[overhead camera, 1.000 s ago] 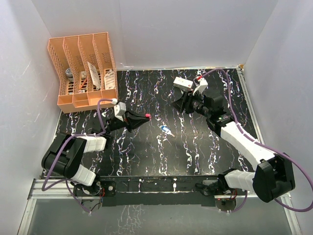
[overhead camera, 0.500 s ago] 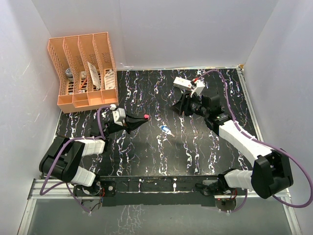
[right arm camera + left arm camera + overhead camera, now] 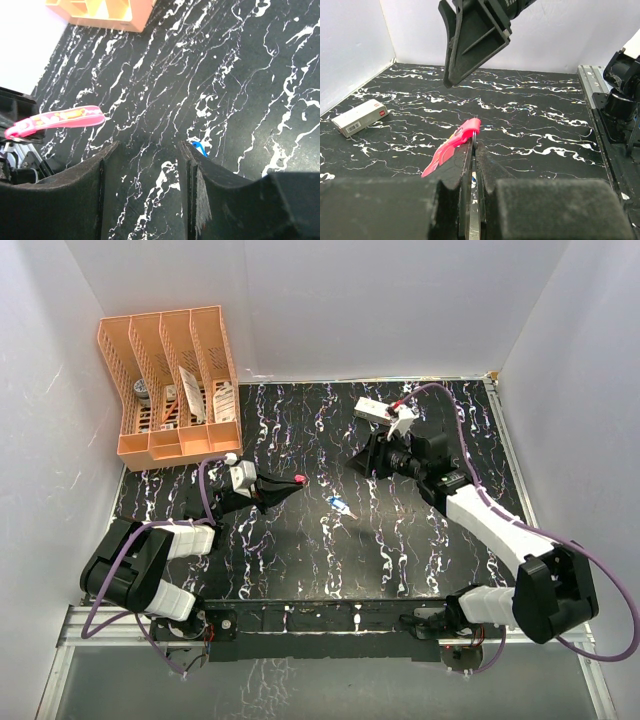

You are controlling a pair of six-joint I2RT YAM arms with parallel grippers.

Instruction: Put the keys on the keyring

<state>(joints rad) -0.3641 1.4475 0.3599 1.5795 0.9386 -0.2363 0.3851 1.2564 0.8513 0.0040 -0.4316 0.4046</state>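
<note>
Progress looked slight, judging by how things lay. At the upper left of the overhead view stood an orange file rack (image 3: 170,385), apart from the work. Right of it and lower, left of centre, the left gripper (image 3: 288,486) was clamped tight on the pink keyring (image 3: 300,479). In the left wrist view that keyring stuck out up and to the left from between the closed fingers, lifted off the black marbled table (image 3: 300,570). Just right of the pink keyring and a little lower, the blue key (image 3: 341,505) lay loose on the table with nothing touching it. Further right and higher, the right gripper (image 3: 362,455) hung above the table with its jaws about half apart and nothing between them; its own camera showed only bare tabletop in the gap, the blue key peeking out beside one finger. A white box (image 3: 372,410) sat just beyond it. The keyring was in the left gripper, but the blue key did not appear threaded: the keyring picked up, the key waiting, still to be put on.
</note>
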